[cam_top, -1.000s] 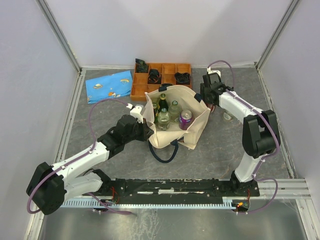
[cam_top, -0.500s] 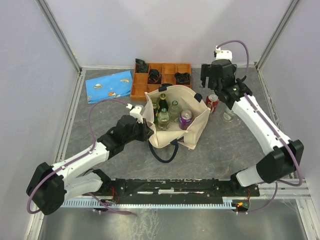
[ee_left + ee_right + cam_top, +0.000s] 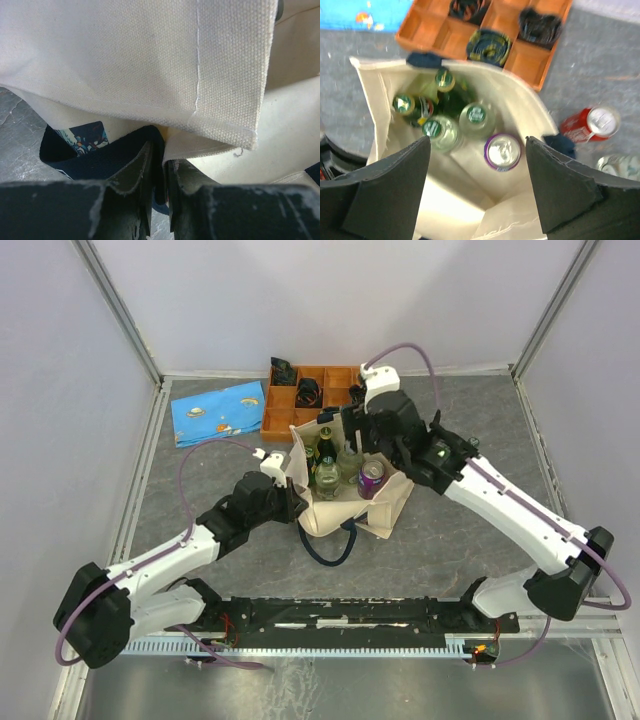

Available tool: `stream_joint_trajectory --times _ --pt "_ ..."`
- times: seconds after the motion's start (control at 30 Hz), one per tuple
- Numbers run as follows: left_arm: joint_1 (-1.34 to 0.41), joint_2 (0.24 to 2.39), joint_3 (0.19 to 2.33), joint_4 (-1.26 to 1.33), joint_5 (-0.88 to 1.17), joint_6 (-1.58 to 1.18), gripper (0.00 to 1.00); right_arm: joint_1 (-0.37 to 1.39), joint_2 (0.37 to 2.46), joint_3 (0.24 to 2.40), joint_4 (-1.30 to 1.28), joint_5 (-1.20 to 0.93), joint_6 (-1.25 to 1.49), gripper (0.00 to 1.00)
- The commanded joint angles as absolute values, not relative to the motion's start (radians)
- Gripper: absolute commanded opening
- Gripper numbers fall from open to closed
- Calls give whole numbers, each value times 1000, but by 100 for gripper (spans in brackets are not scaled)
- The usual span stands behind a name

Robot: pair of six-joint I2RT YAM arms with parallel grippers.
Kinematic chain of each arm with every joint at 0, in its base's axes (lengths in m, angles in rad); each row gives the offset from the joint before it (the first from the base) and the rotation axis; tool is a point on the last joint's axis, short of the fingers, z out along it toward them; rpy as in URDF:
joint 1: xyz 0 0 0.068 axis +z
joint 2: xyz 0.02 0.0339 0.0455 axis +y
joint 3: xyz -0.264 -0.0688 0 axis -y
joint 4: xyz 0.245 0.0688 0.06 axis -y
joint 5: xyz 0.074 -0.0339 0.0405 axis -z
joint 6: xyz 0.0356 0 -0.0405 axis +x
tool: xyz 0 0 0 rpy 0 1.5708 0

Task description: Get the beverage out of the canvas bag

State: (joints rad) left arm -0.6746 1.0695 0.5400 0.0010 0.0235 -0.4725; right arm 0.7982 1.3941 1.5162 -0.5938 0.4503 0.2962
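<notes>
The cream canvas bag (image 3: 352, 515) stands open mid-table with navy handles. Inside it are a purple-rimmed can (image 3: 372, 478), two clear bottles with green caps (image 3: 348, 458) and dark green bottles (image 3: 325, 445). My right gripper (image 3: 364, 438) hovers open and empty above the bag's mouth. In the right wrist view (image 3: 477, 140) the purple can (image 3: 503, 151) lies between its fingers, far below. My left gripper (image 3: 290, 498) is shut on the bag's left edge. The left wrist view (image 3: 159, 161) shows it pinching the navy strap (image 3: 100, 162) and the canvas (image 3: 150, 60).
An orange compartment tray (image 3: 300, 390) with dark items sits behind the bag. A blue patterned pouch (image 3: 218, 412) lies at the back left. A red can (image 3: 590, 125) and a clear bottle (image 3: 620, 165) lie on the table right of the bag.
My right arm has risen from beside the red can at the right and swung left over the bag's opening. The left arm and the bag have not moved.
</notes>
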Motion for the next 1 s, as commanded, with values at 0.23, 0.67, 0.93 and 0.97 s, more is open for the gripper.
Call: stream_joint_trajectory --times 0.23,0.67,0.93,0.97 --pt "-676 1117 516 -19 6 -446 20 827 1357 1228 -685 497 546 99" --pt "-677 1126 502 -4 3 -465 20 652 1296 954 -587 320 675 99" --pt "-676 1131 510 -11 0 -466 20 642 1407 1084 -579 314 587 99" --pt "-676 1132 510 -10 0 -466 20 642 1418 1096 -575 308 585 99"
